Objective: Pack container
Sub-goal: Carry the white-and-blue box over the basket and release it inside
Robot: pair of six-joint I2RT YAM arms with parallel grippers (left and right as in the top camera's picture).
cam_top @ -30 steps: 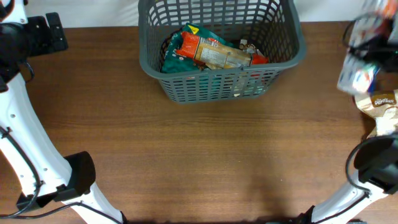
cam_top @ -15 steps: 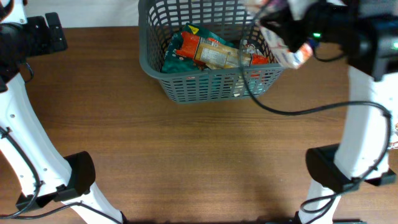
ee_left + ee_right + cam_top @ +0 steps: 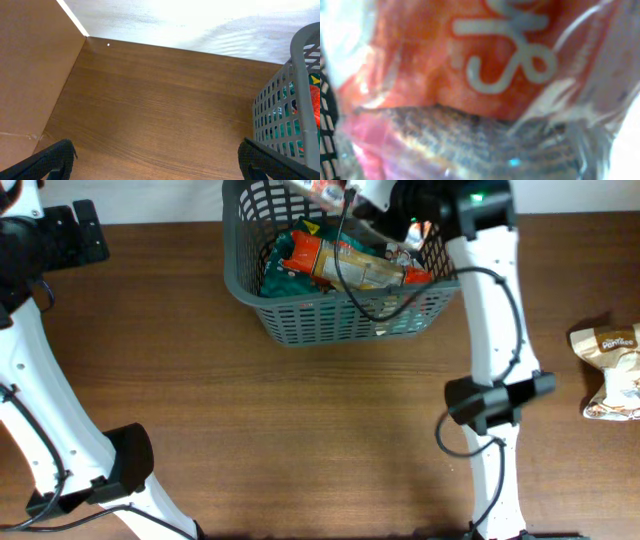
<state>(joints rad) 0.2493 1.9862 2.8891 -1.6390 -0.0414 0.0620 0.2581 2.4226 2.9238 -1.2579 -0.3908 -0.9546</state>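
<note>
The container, a dark grey slotted basket, stands at the back middle of the table and holds an orange packet, a green packet and others. My right gripper is over the basket's back part, shut on a red and white snack packet. That packet fills the right wrist view and hides the fingers. My left gripper is open and empty at the far left, apart from the basket. Its fingers frame bare table, with the basket wall at the right edge.
One pale snack packet lies at the right edge of the table. The right arm's upright link stands in front of the basket's right side. A wall panel bounds the table on the left.
My right arm has swung left from the table's right edge to above the basket, carrying the snack packet. The left arm has not moved.
</note>
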